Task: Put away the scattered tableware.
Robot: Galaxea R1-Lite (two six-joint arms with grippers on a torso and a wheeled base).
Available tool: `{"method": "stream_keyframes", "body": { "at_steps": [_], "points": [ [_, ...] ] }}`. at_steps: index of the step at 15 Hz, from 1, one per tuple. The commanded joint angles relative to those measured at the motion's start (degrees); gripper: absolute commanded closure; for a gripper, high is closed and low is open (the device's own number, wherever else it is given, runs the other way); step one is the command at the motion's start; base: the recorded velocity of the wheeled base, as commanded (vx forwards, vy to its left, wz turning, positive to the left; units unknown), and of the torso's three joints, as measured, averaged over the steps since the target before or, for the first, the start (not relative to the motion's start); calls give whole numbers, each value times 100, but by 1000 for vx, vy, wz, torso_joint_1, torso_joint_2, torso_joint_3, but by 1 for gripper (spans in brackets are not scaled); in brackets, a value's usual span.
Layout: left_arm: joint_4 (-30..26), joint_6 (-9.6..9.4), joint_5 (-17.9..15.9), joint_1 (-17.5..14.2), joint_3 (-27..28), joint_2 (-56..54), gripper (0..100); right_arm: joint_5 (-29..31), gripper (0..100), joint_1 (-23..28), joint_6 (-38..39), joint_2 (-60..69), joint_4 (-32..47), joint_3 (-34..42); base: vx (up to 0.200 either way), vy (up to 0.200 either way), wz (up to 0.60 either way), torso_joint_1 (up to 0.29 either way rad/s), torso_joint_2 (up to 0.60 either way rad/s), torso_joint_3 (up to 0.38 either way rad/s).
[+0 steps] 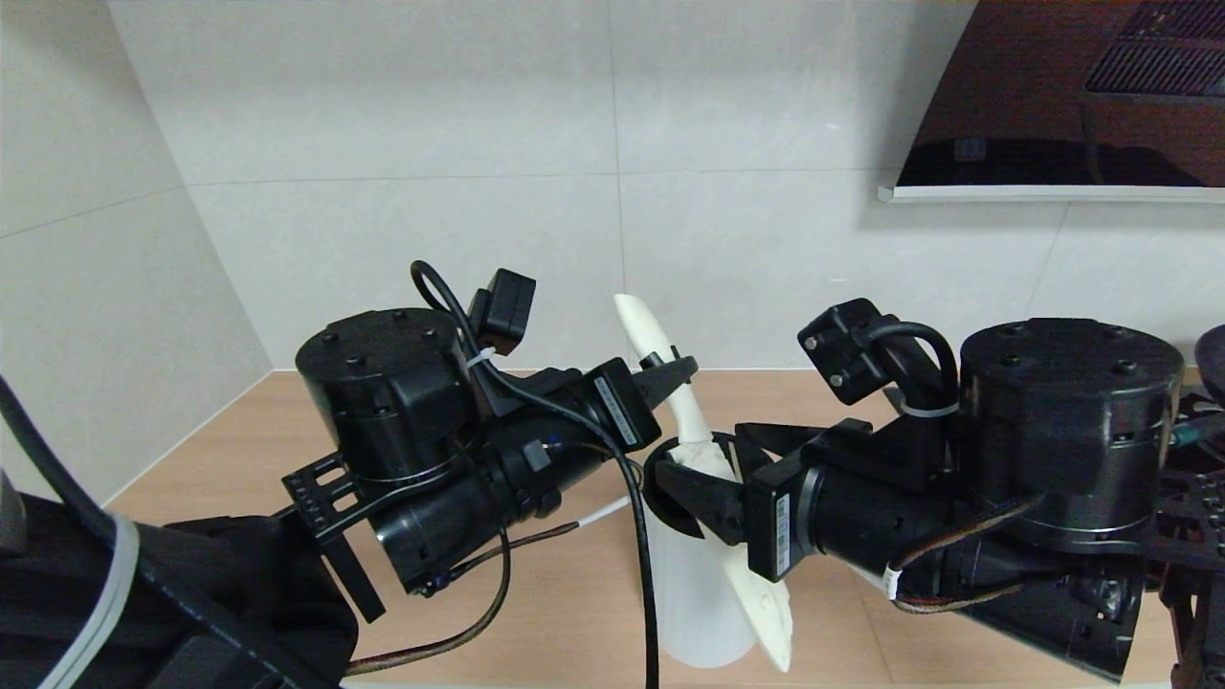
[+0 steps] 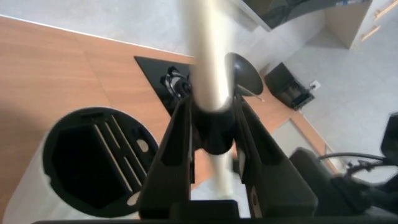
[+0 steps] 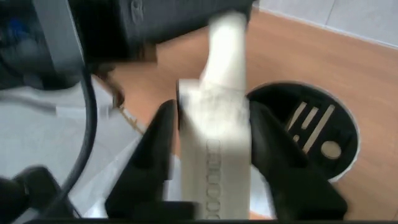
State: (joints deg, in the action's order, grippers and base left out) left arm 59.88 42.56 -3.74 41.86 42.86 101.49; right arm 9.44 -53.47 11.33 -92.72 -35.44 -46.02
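Insert step: left pincer [image 1: 670, 376] was clenched on the spatula [image 1: 691, 421] handle, right pincer [image 1: 713, 466] opening around its blade. The spatula was tilted just above the utensil holder [image 1: 694, 612] on the table [image 1: 574, 593]. Next, likely: the left pincer lowers it in.
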Motion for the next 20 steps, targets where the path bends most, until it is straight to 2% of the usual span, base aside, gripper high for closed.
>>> {"method": "stream_keyframes", "body": {
  "at_steps": [1,4,6,8,11,13,14,16,18,20],
  "points": [
    [15,7,5,-3,20,-41,100,-12,0,3,1,44,11,5,0,0,0,0,0,0],
    [-73,-37,93,-38,108,-182,100,-21,0,12,1,255,19,67,0,0,0,0,0,0],
    [-354,-134,234,-99,258,-331,100,-38,0,135,-16,457,72,111,0,0,0,0,0,0],
    [-917,-406,1016,-134,767,-489,100,-47,0,601,-51,782,98,146,0,0,0,0,0,0],
    [-917,-1197,1921,-108,987,-542,100,-144,0,908,-131,1090,169,146,0,0,0,0,0,0],
    [-820,-1777,2361,33,996,-507,100,-249,0,1058,-139,1195,441,111,0,0,0,0,0,0],
    [-741,-1979,2440,103,1014,-472,100,-258,0,1110,-139,1204,450,102,0,0,0,0,0,0],
    [-662,-2762,2695,235,1225,-235,100,-267,0,1242,-157,1230,450,102,0,0,0,0,0,0],
    [-644,-3289,3143,252,1453,29,100,-267,0,1295,-157,1265,450,120,0,0,0,0,0,0],
    [-627,-3289,3503,402,1532,126,100,-267,0,1357,-157,1257,459,128,0,0,0,0,0,0]
  ]
}}
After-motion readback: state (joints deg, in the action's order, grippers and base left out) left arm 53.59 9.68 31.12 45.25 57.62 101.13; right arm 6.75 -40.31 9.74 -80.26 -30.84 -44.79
